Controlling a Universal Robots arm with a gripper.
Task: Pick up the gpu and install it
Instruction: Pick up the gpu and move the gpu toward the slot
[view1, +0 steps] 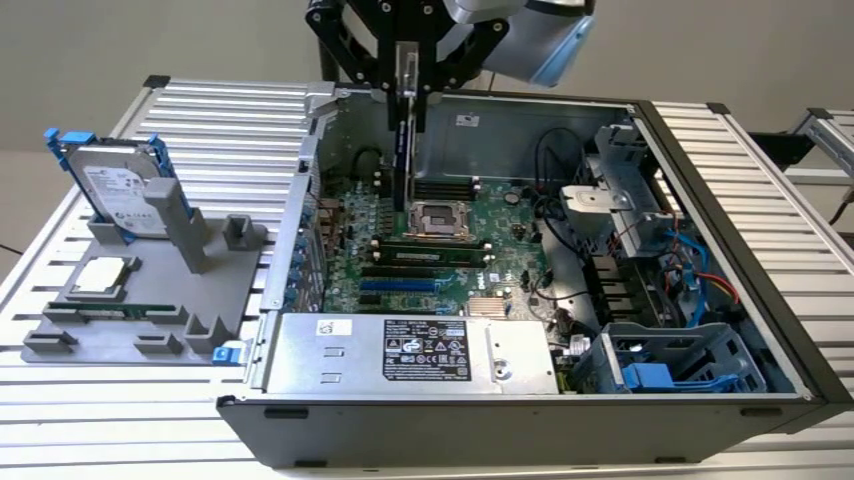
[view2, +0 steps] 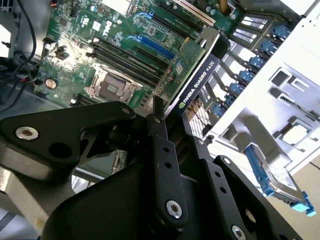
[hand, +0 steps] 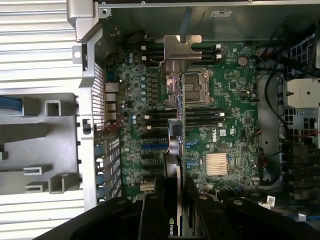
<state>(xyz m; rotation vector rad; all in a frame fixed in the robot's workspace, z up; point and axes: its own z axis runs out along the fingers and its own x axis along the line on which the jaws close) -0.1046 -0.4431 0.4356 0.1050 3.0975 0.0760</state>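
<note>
Slatted metal counter is carrying an open case, above whose motherboard the hand is clamping the gpu by both faces, holding it upright; stiff, light yet fragile, it is likely needing a grip on shroud and board, not contacts.

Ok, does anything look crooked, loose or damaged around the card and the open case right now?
Nothing stands out. The gripper is shut on the green-and-black gpu card with silver end bracket, held on edge above the green motherboard in the open grey case, not yet seated. No damage shows.
</note>
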